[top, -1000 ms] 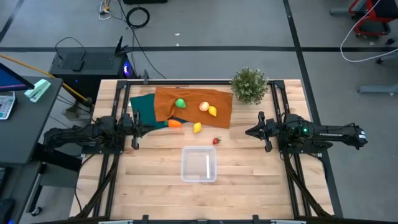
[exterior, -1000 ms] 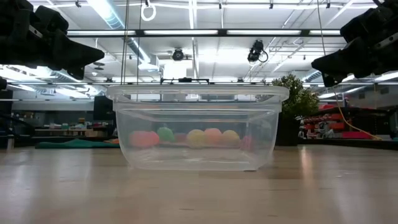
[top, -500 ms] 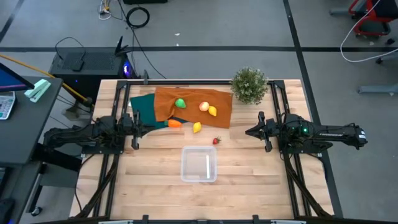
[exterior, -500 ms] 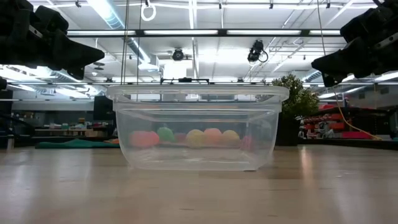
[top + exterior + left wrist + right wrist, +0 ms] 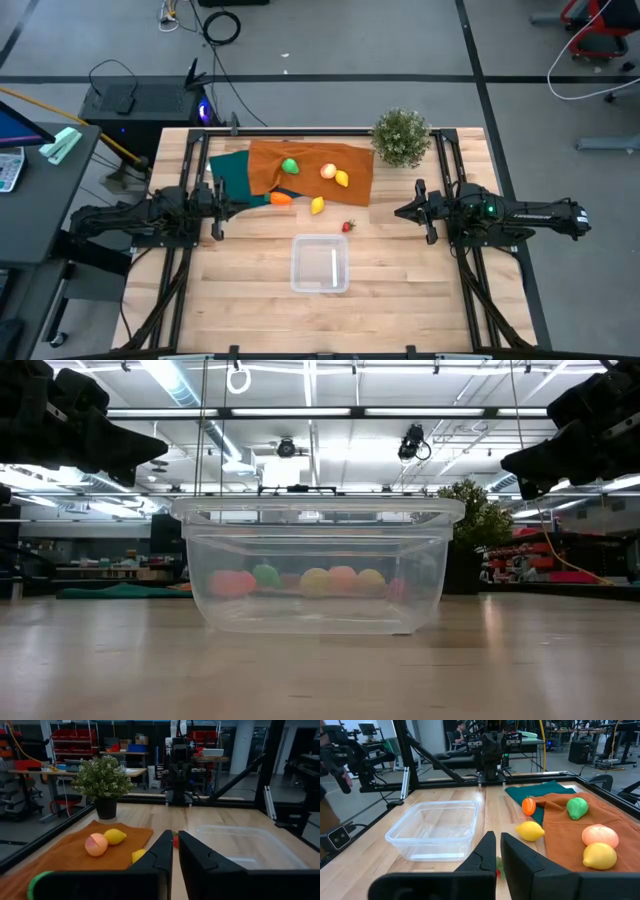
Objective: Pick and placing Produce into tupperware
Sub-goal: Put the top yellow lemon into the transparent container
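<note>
The clear tupperware [image 5: 320, 264] stands empty on the table's near middle. On the orange cloth [image 5: 310, 160] lie the green round one [image 5: 290, 166], the pale reddish apple [image 5: 328, 171] and one lemon [image 5: 342, 179]. The other lemon [image 5: 317, 205], the carrot [image 5: 282, 198] and the strawberry [image 5: 348, 226] lie by the cloth's near edge. My left gripper [image 5: 230, 200] hovers at the table's left, shut and empty. My right gripper [image 5: 400, 212] hovers at the right, shut and empty. Both point toward the middle.
A bushy potted plant [image 5: 401, 137] stands at the far right corner. A dark green cloth [image 5: 228, 175] lies under the orange one at the far left. Bare wood surrounds the tupperware [image 5: 437, 827]. A person [image 5: 330, 765] stands beyond the table in the right wrist view.
</note>
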### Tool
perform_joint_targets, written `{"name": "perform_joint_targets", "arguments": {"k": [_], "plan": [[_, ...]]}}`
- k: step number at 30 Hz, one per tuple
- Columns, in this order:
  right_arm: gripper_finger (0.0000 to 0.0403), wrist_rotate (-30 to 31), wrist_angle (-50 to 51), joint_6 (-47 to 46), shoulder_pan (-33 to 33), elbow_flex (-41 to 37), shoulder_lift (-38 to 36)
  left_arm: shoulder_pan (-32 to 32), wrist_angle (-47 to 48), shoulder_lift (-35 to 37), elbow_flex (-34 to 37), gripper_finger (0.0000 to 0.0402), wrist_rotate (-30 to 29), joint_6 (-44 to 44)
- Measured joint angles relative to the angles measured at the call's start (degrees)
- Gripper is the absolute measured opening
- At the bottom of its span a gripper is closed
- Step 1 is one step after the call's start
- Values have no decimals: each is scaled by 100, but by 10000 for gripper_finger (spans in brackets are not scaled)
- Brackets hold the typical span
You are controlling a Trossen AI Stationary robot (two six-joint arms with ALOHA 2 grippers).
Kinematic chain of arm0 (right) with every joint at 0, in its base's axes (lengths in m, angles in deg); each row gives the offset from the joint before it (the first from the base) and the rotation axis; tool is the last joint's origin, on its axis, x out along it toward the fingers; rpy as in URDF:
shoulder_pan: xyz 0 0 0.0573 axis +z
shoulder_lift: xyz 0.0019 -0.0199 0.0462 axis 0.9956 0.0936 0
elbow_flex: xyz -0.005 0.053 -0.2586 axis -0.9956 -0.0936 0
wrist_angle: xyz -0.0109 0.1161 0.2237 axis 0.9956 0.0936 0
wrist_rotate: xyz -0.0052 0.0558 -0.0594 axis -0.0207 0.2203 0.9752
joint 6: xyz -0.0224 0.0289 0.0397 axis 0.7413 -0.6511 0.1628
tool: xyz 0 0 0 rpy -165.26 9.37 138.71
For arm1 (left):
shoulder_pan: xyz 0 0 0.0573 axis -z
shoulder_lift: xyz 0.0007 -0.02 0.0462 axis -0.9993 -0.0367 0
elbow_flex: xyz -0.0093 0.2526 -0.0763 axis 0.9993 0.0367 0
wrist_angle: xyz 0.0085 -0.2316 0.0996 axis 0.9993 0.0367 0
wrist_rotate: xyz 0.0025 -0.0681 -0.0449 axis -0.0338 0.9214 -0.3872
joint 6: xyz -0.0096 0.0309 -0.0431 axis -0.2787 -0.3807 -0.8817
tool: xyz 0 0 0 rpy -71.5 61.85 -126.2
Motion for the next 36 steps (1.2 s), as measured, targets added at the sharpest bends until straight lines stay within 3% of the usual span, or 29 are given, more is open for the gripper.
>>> {"name": "perform_joint_targets", "arguments": {"k": [7,36], "plan": [[0,0,-2,-1,2,0,0,0,-299,2,0,37,-5,508],[0,0,0,0,2,0,0,2,-405,2,0,28,2,194]]}}
